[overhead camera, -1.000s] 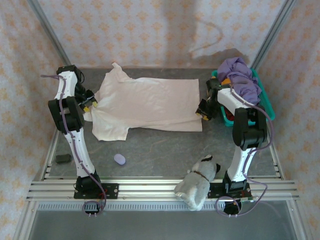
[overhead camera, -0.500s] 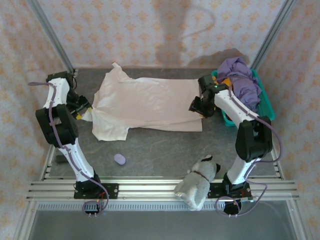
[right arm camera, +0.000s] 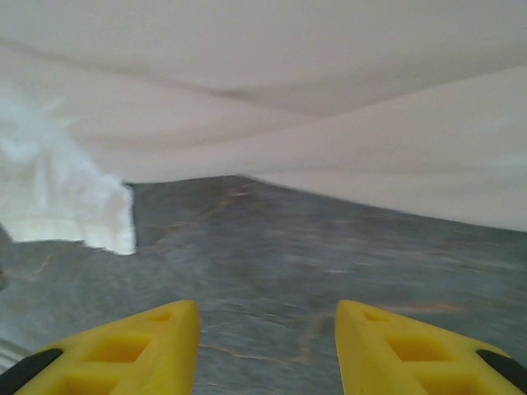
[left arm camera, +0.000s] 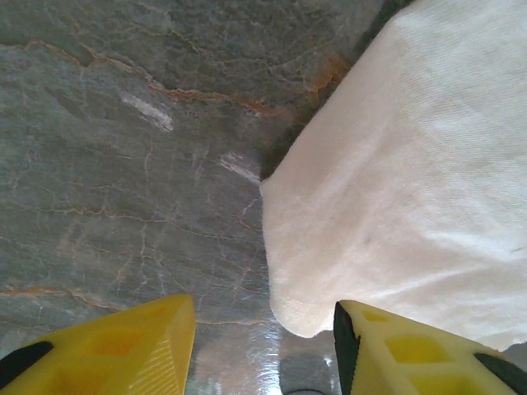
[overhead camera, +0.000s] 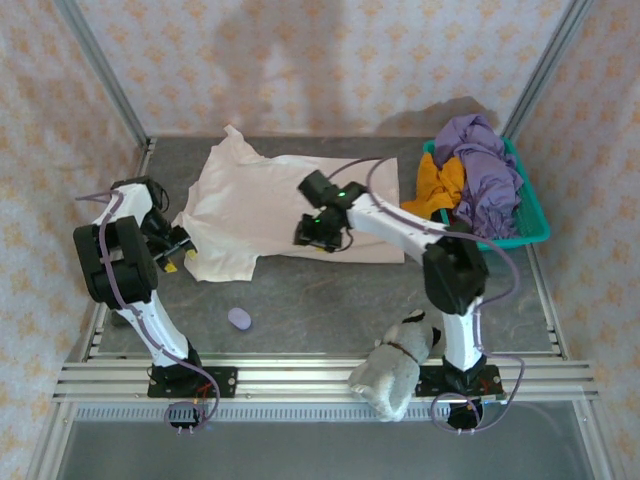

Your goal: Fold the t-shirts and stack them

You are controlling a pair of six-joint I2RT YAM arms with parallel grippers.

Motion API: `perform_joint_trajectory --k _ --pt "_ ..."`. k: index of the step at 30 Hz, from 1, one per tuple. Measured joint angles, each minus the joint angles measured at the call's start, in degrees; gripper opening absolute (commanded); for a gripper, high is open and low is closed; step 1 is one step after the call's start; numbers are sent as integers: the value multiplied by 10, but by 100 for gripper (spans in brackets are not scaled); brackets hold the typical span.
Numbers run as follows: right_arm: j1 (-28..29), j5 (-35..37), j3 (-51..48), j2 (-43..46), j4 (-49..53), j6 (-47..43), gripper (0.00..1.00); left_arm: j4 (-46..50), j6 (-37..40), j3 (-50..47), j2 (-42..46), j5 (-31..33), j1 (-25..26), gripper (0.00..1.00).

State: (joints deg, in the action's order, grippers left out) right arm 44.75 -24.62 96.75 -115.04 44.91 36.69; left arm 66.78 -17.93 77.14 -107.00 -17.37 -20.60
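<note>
Top view: cream shirt (overhead camera: 290, 205) lies spread flat on the grey table (overhead camera: 330, 290), centre-back, collar end toward the L side, hem end toward the R.

L claw (overhead camera: 176, 250) sits low at the shirt's near-L sleeve. Wrist view: its yellow fingers (left arm camera: 123, 346) are spread, nothing pinched. The sleeve's rounded corner rests on the table just beside the R-hand finger, w/ bare table across the rest of the gap.

R claw (overhead camera: 318, 235) is over the shirt's near edge, about mid-length, arm reaching in from the R base. Wrist view: its yellow fingers (right arm camera: 412, 346) are spread and empty, bare table between them. The shirt's edge lies ahead of them. A cloth corner shows at L.

Basket (overhead camera: 530, 225), teal, stands at back-R. It holds a purple shirt (overhead camera: 485, 160) heaped on top and an orange shirt (overhead camera: 438, 185) at its L side, both unfolded.

Toy (overhead camera: 400, 365), grey-white plush, lies by the R arm's base. Small lilac lump (overhead camera: 240, 318) lies on the table near the shirt's front edge, apart from it.
</note>
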Motion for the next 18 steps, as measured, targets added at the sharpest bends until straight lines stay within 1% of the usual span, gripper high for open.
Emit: perform_joint_trajectory --k 5,10,13,18 --pt "57 -25 106 -109 -22 21 44 -21 0 -12 0 -7 0 38" --pt "85 -45 196 -193 -25 38 42 -38 5 -27 -1 -10 0 37" --pt "95 -54 222 -221 -27 50 39 -45 11 -36 -7 -18 0 36" --pt "101 -63 228 -242 -30 69 34 -57 15 -40 -21 -24 0 33"
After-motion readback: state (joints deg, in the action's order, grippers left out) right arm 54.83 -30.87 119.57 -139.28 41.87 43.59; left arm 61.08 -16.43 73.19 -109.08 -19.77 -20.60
